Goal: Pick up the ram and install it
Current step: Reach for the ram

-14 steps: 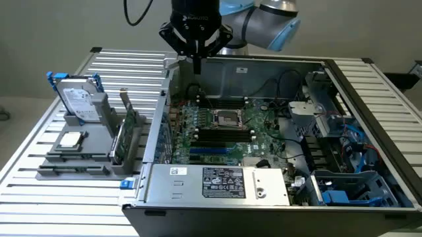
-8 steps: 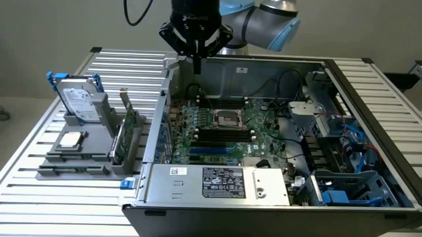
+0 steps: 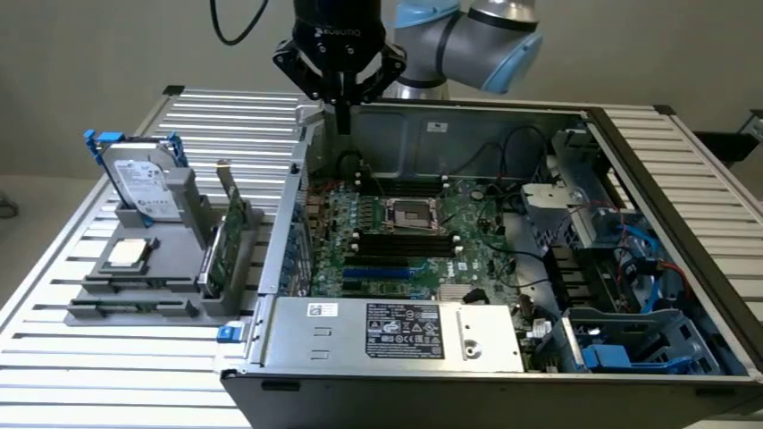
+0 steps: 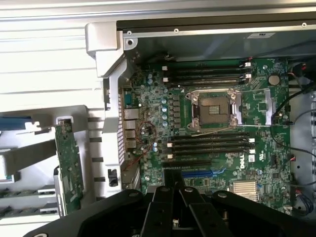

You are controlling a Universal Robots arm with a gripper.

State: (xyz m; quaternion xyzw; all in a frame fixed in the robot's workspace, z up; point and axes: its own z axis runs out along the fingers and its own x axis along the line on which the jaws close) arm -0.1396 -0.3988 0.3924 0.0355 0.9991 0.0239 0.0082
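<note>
The black two-fingered gripper is seen at the upper centre of the exterior view, its fingers pressed together with nothing held, above the far wall of the open grey metal computer case. The ram, a long narrow green circuit-board stick, is seated on edge in the grey plastic holder at the exterior view's lower left, well apart from the gripper. The black memory slots inside the case are seen empty.
</note>
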